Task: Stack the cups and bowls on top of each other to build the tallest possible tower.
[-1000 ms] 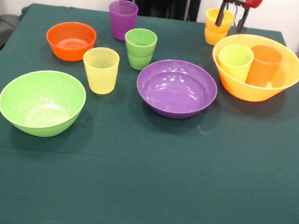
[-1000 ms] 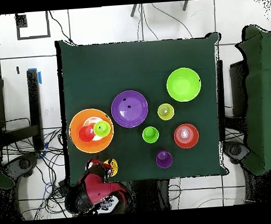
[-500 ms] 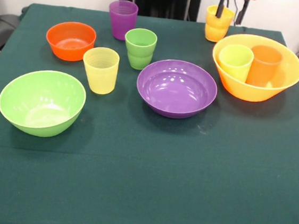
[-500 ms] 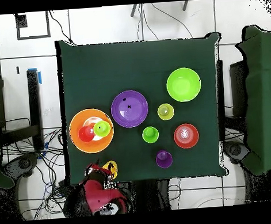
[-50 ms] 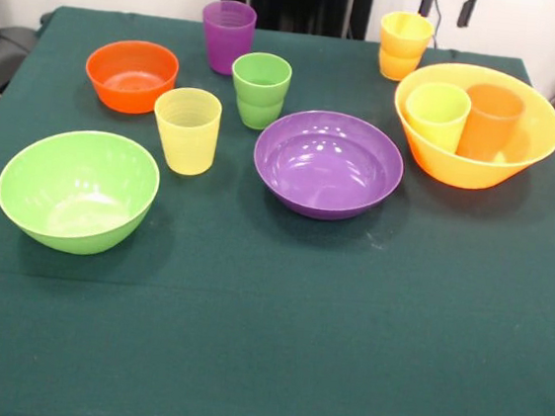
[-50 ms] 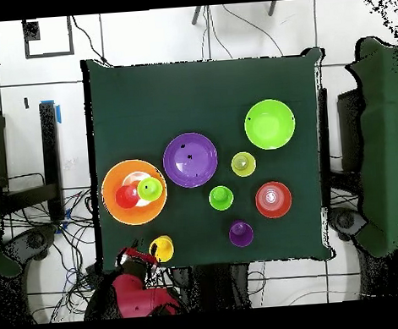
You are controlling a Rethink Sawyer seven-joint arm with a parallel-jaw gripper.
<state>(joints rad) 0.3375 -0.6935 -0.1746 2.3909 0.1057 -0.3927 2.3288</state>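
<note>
Gripper point(image 5: 447, 4) status: only two dark finger tips show at the upper right edge of the front view. They stand apart and empty, above and slightly right of the yellow-orange cup point(image 5: 404, 44). A second ago the fingers straddled that cup's rim; half a second ago they were already higher; they have now cleared the cup completely. The cup has not moved and stands upright on the table point(image 5: 263, 346) in the upper right of the frame. In the overhead view the red arm point(image 6: 136, 282) has drawn back toward the bottom edge, leaving the cup fully exposed.

Meaning for the task: judged from this, the cup was released or the grasp was abandoned; it has not joined the tower.

Tower status: the yellow-orange bowl point(image 5: 522, 144) sits just below the cup, at right of the frame. It holds the lime green cup point(image 5: 436, 113) and the orange cup point(image 5: 490, 119) side by side, not nested.

Remaining items, moving left across the frame:
- purple bowl point(image 5: 328, 164), centre;
- green cup point(image 5: 260, 89), left of the purple bowl and above it in the frame;
- purple cup point(image 5: 226, 34), top centre-left;
- pale yellow cup point(image 5: 186, 129);
- orange bowl point(image 5: 131, 73), upper left;
- lime green bowl point(image 5: 76, 189), lower left.

All stand singly. The stack is barely begun.
</note>
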